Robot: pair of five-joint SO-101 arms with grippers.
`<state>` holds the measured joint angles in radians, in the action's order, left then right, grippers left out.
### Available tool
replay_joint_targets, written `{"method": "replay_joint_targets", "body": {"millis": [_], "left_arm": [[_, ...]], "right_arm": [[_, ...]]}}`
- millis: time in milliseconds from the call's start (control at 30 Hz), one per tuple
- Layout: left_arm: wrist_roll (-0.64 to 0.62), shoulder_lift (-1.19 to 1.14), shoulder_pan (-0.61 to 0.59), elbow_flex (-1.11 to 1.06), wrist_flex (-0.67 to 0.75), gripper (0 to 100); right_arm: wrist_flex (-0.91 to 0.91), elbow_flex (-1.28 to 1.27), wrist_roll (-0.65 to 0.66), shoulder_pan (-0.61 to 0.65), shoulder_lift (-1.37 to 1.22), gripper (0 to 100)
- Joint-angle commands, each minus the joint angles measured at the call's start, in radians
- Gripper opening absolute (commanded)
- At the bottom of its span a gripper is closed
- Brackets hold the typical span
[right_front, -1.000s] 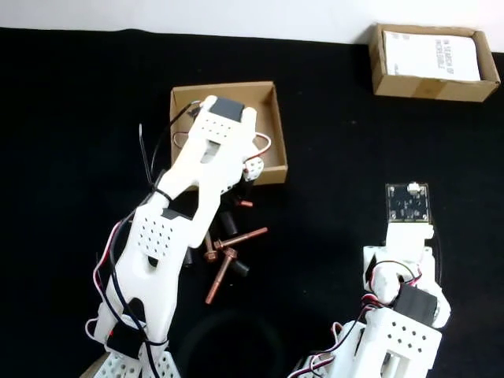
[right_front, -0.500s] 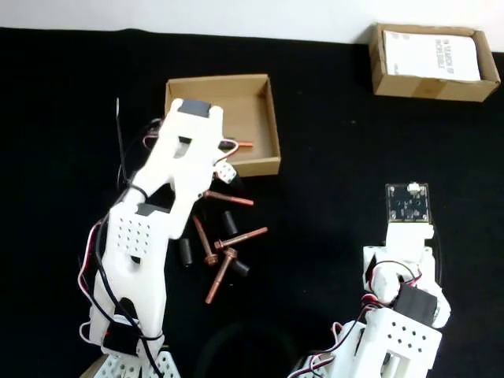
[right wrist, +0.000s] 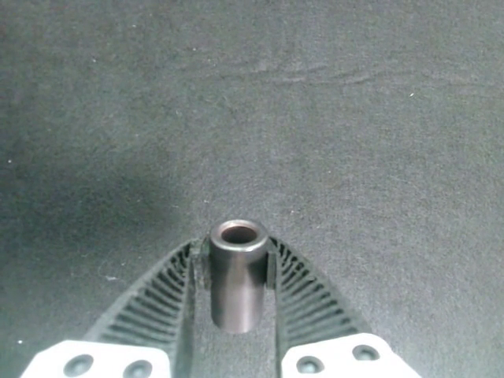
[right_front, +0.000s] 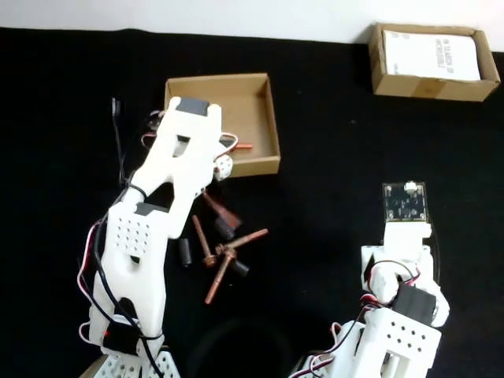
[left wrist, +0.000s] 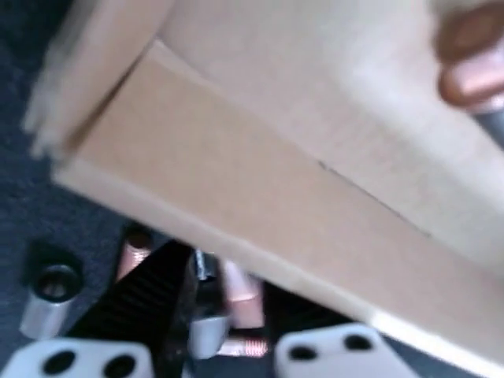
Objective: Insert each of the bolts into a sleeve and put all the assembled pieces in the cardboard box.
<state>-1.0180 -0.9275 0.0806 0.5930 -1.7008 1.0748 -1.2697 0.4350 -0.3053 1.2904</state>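
- Our right gripper [right wrist: 234, 256] clamps a dark cylindrical metal sleeve [right wrist: 236, 287], its bore exposed to receive a copper bolt [right_front: 244, 237].
- Our left gripper [right_front: 223, 167] is down at the table just outside the near wall of the brown cardboard box [right_front: 272, 118]; whether it grips anything, we cannot tell.

From above, the left arm [right_front: 169, 205] hides the cardboard box's [right_front: 252, 102] 7 o'clock corner. A bolt [right_front: 242, 146] inside shows just its tip at the arm's 3 o'clock. The left wrist view is blurred throughout: the left end effector [left wrist: 228, 276] is cut by the edge, and the grey-and-copper pieces [left wrist: 228, 319] by it cannot be made out. The right end effector [right wrist: 236, 250], gripping a sleeve [right wrist: 239, 283], is cut off at its base.
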Motion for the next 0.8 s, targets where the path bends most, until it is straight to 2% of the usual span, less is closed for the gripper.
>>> {"method": "replay_joint_targets", "body": {"millis": [0,333,400,467,633,767], "left_arm": [[-0.009,-0.016,-0.05,-0.012,-0.002,1],[-0.006,0.01,-0.045,0.005,-0.017,1],[0.049,0.05,-0.028,0.047,-0.032,1],[0.135,0.11,-0.002,0.108,-0.044,1],[0.301,0.303,0.067,0.232,-0.046,1],[0.425,0.453,0.11,0.255,-0.046,1]], "right_arm": [[-0.002,0.015,0.003,0.015,0.013,0.6],[-0.027,0.015,0.002,0.015,0.013,0.6],[-0.068,0.015,-0.006,0.015,0.015,0.6],[-0.11,0.027,-0.091,0.016,0.015,0.6],[-0.117,0.151,-0.411,0.076,0.016,0.6],[-0.117,0.223,-0.577,0.16,0.018,0.6]]}}
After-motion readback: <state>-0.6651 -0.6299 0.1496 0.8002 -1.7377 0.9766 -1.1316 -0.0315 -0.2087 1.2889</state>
